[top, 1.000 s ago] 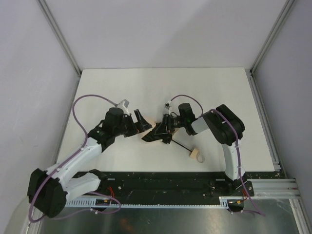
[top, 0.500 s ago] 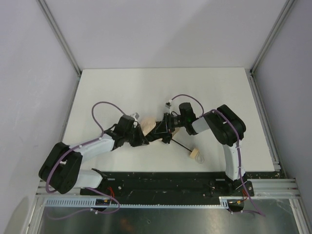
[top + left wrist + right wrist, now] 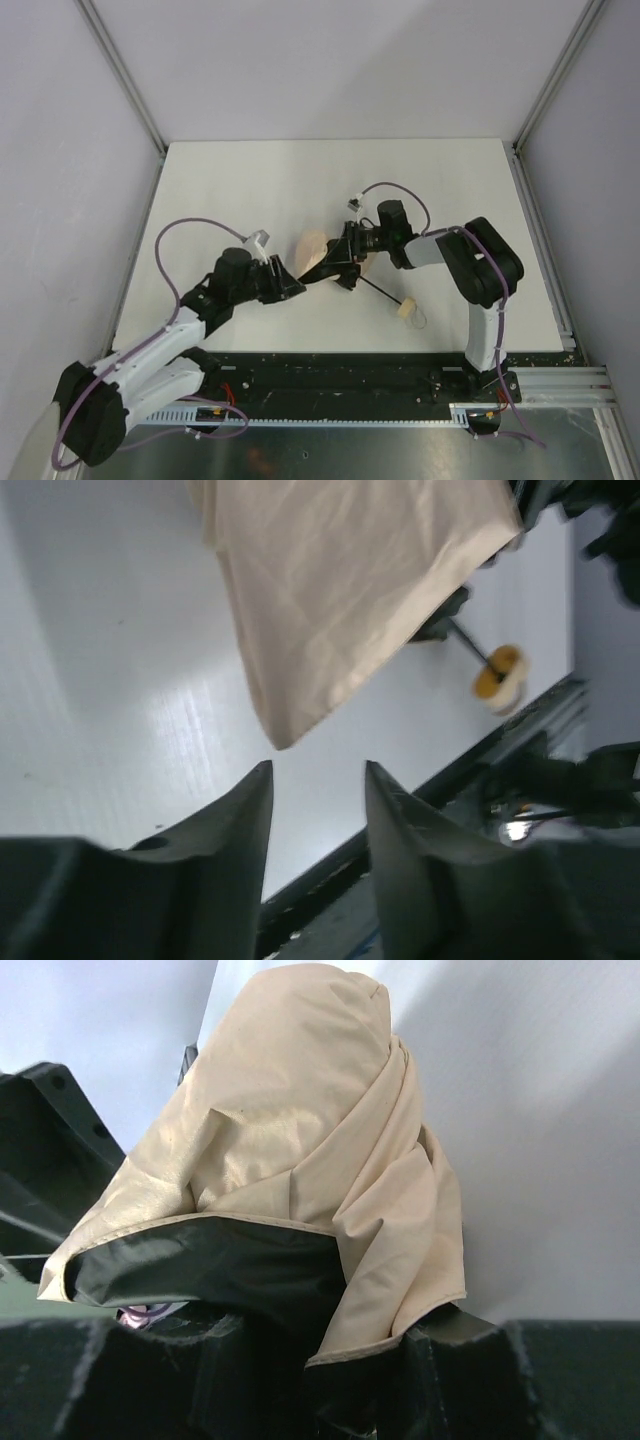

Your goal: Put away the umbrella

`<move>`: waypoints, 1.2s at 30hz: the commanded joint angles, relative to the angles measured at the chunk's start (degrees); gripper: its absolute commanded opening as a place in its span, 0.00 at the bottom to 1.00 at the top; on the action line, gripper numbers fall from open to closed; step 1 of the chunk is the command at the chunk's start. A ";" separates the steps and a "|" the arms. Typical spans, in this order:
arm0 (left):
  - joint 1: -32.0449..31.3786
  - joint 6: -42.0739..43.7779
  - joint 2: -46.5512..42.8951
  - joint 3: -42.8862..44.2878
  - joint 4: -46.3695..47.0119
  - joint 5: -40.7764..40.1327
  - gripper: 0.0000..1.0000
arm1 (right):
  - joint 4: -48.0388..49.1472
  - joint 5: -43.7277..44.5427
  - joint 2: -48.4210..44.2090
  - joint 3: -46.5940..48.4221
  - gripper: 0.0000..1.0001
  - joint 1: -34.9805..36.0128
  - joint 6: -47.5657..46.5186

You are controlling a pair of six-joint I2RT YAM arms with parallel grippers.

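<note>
From above: the umbrella (image 3: 314, 248) in the middle of the table (image 3: 220, 190), its long way running from tan cloth at the far left down to the small handle (image 3: 406, 309) at the near right. Clamped on the cloth end, the right gripper (image 3: 345, 262). Just beside that same end, on its near-left side, the left gripper (image 3: 297, 285). From the left wrist: fingers (image 3: 240, 820) apart, nothing between, cloth corner just ahead of the tips. From the right wrist: cloth draped over and pinched. Next, probably a short push forward, then a pinch.
</note>
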 commanded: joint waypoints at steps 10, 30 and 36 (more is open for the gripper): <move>6.22 2.72 6.18 21.49 -5.41 8.50 0.99 | -7.53 2.02 -13.35 0.91 0.00 0.69 -11.12; 2.77 6.50 17.12 18.38 -4.23 4.37 0.00 | 2.56 -5.69 -25.11 0.35 0.00 -1.65 3.93; 3.98 7.51 8.03 15.45 -4.62 4.16 0.13 | -10.70 -0.24 -31.65 0.85 0.00 -9.63 -5.79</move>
